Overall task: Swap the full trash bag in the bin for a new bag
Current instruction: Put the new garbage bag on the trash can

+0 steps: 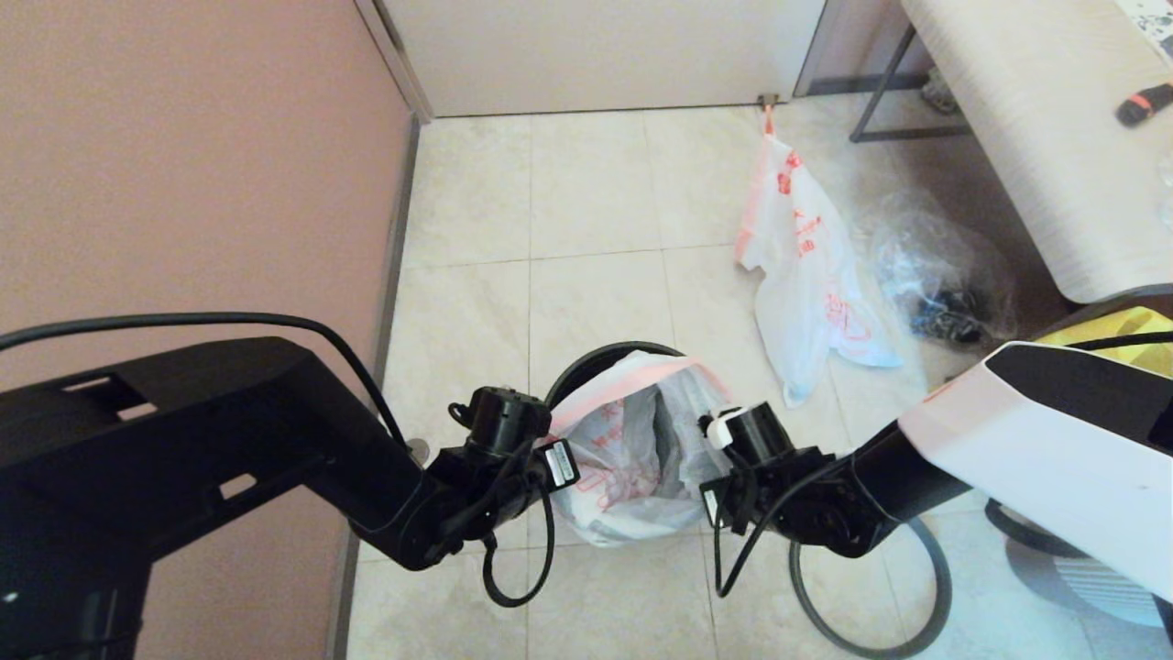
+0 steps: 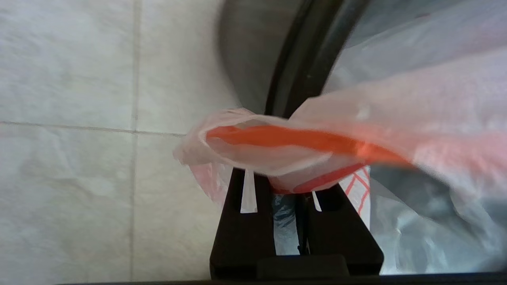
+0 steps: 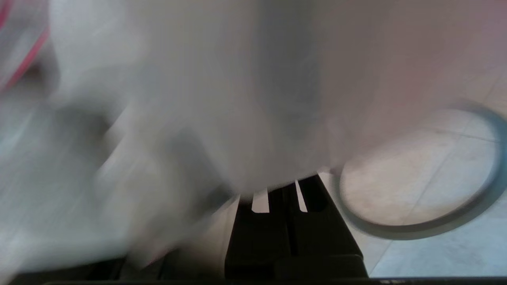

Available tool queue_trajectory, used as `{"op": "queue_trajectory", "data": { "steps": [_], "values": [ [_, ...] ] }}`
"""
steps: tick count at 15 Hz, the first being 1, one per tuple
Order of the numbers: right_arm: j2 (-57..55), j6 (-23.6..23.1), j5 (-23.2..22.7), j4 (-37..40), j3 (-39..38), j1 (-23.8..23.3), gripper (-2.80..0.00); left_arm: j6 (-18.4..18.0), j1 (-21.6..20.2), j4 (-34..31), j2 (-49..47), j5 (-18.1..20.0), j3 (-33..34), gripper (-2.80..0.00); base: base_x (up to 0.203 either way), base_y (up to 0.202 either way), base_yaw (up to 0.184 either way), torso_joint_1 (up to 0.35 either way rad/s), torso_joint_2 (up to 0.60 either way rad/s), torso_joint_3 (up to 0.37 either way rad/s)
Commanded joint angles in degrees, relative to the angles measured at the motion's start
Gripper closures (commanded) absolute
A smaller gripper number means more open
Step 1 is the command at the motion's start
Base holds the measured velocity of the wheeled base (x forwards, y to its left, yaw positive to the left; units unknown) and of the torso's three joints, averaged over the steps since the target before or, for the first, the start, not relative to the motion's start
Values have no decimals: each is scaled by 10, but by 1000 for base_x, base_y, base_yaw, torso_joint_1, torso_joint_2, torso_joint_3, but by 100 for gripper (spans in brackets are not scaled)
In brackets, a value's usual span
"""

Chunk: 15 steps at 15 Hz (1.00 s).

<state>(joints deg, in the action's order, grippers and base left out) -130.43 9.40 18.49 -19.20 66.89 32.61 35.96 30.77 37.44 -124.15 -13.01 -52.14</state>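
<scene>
The new trash bag [image 1: 632,440], white and translucent with orange-red print and an orange hem, hangs open in the black bin [image 1: 586,362]. My left gripper [image 1: 566,463] is shut on the bag's left hem. In the left wrist view the orange drawstring hem [image 2: 301,140] drapes over the fingers [image 2: 245,221], with the bin's wall [image 2: 301,59] behind. My right gripper [image 1: 713,454] is shut on the bag's right edge; blurred white plastic [image 3: 198,99] hides its fingertips. Another bag [image 1: 806,275], with its red hand drawing, lies flat on the floor behind the bin.
The bin's dark-grey hoop [image 1: 921,600] lies on the tiles under my right arm and also shows as the hoop [image 3: 427,227] in the right wrist view. A clear plastic bag [image 1: 944,266] and a yellow tote [image 1: 1132,330] sit at the right by a table [image 1: 1026,137]. A pink wall [image 1: 183,165] stands on the left.
</scene>
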Motion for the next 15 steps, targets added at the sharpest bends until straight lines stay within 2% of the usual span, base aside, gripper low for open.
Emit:
{"op": "queue_trajectory", "data": {
  "steps": [1, 4, 15],
  "values": [
    [13, 3, -2, 0, 6, -15, 0, 2, -2, 3, -1, -2, 0, 0, 0, 0, 0, 0, 0, 0],
    [26, 3, -3, -43, 12, -31, 0, 2, 0, 2, 0, 0, 1, 0, 0, 0, 0, 0, 0, 0],
    [28, 3, -2, -44, 64, -39, 0, 0, 21, -3, 2, 37, 13, 0, 0, 0, 0, 0, 0, 0]
  ]
}}
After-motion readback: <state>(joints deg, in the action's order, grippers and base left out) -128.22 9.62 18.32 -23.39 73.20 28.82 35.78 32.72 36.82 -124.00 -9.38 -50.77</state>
